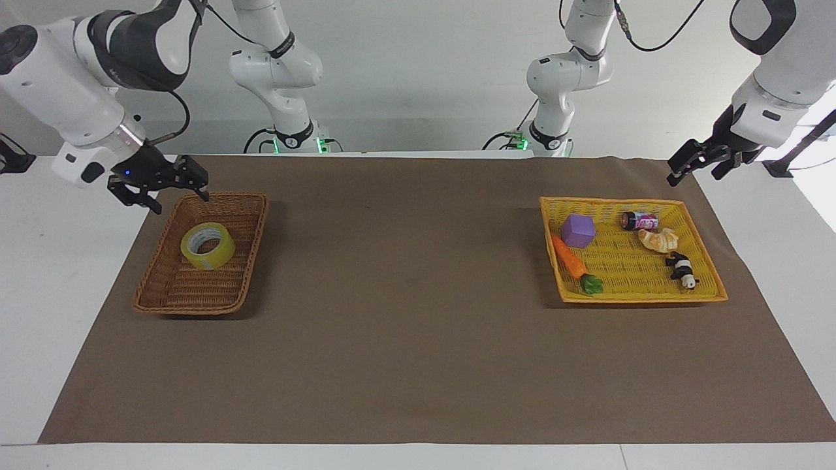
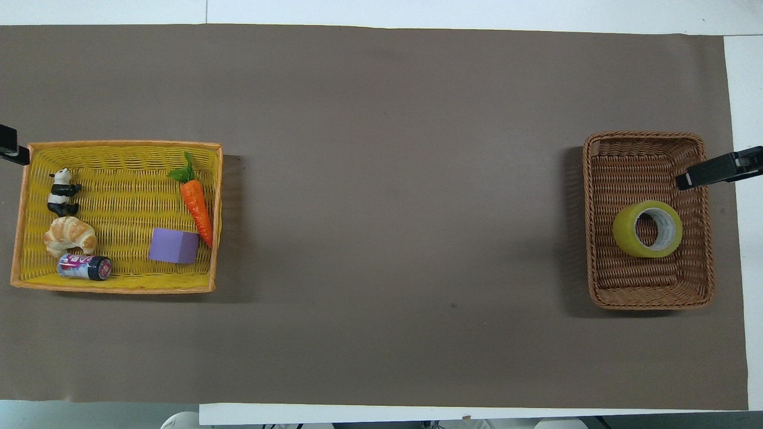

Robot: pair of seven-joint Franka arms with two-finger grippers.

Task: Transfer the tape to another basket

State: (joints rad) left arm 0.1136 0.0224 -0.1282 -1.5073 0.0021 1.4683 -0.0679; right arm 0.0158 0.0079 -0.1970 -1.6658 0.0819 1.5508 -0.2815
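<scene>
The tape [image 1: 225, 250], a yellow roll with a grey-white core, lies tilted in the dark brown wicker basket [image 1: 193, 307] at the right arm's end of the table. In the overhead view the tape [image 2: 622, 231] sits in the half of the basket [image 2: 647, 136] nearer to the robots. My right gripper [image 1: 179, 198] is open and empty, raised over the basket's rim, clear of the tape; it also shows in the overhead view [image 2: 691, 177]. My left gripper [image 1: 686, 171] is open and empty, up in the air beside the yellow tray's corner.
A flat yellow-orange woven tray [image 1: 653, 297] at the left arm's end holds a purple cube [image 1: 578, 230], a carrot [image 1: 569, 258], a croissant [image 1: 659, 239], a panda figure [image 1: 682, 269] and a small can [image 1: 639, 220]. A brown mat [image 1: 405, 313] covers the table.
</scene>
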